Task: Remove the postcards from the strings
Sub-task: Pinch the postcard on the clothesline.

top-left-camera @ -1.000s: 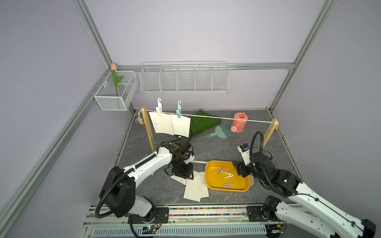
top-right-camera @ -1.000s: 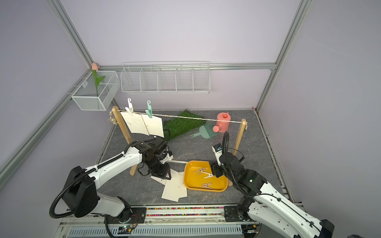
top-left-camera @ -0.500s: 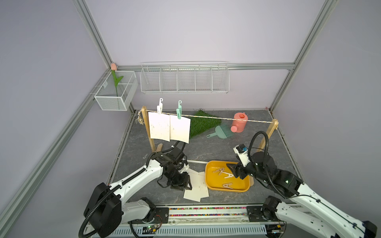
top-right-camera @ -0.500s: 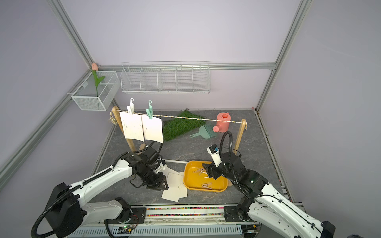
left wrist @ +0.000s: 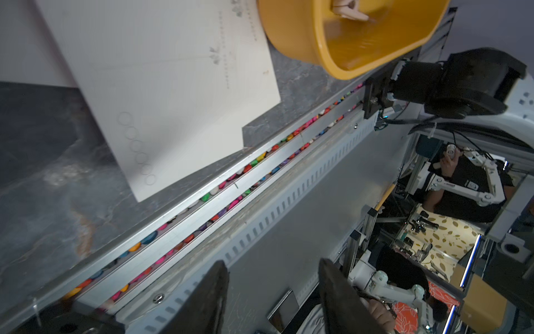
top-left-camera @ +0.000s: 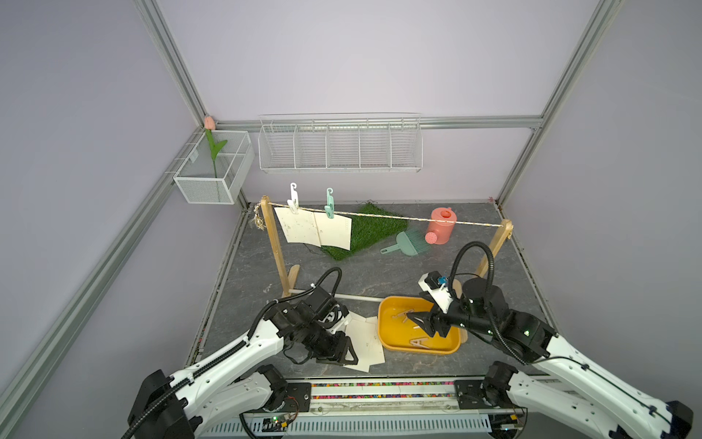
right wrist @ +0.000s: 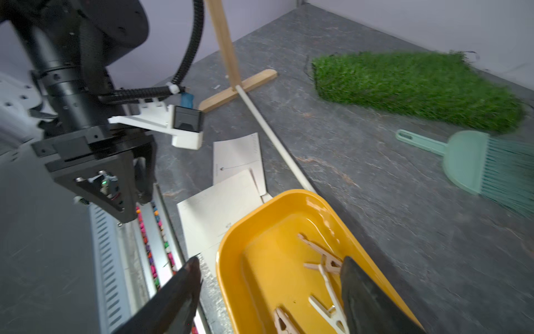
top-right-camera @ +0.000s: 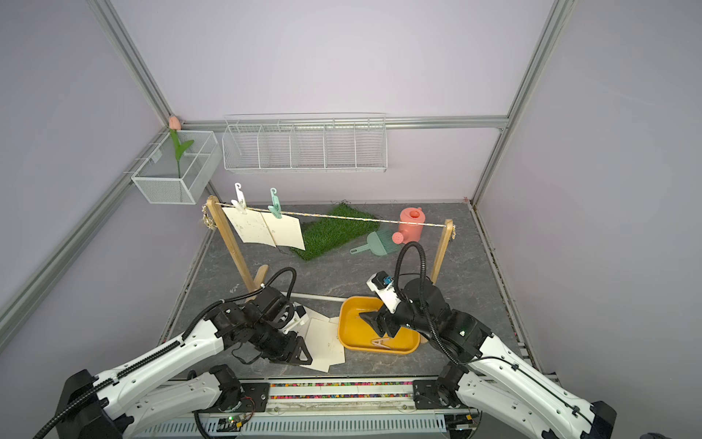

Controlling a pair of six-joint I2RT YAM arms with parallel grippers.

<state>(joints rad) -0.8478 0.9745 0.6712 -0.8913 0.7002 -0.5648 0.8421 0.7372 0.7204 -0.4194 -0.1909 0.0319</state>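
Two postcards (top-left-camera: pixel 298 228) (top-left-camera: pixel 335 232) hang side by side on the string (top-left-camera: pixel 418 219), held by a white clothespin (top-left-camera: pixel 293 197) and a teal one (top-left-camera: pixel 329 203); both top views show them (top-right-camera: pixel 249 228). Several loose postcards (top-left-camera: pixel 365 342) (left wrist: pixel 173 86) (right wrist: pixel 219 208) lie on the floor left of the yellow tray (top-left-camera: pixel 385 304). My left gripper (top-left-camera: pixel 343 355) (left wrist: pixel 271 263) stands open and empty low over that pile, pointing at the front rail. My right gripper (top-left-camera: pixel 418 323) (right wrist: pixel 270 260) is open and empty over the tray.
Wooden clothespins (right wrist: pixel 323 266) lie in the tray (right wrist: pixel 225 245). A white rod (right wrist: pixel 274 138) joins the two wooden posts (top-left-camera: pixel 275 247) (top-left-camera: pixel 494 247). A grass mat (top-left-camera: pixel 370 232), teal brush (top-left-camera: pixel 408 243) and pink watering can (top-left-camera: pixel 440 226) sit behind the string.
My left arm has drawn back from under the hanging postcards toward the front edge, down over the loose pile. The right gripper has shifted a little over the tray and opened wider.
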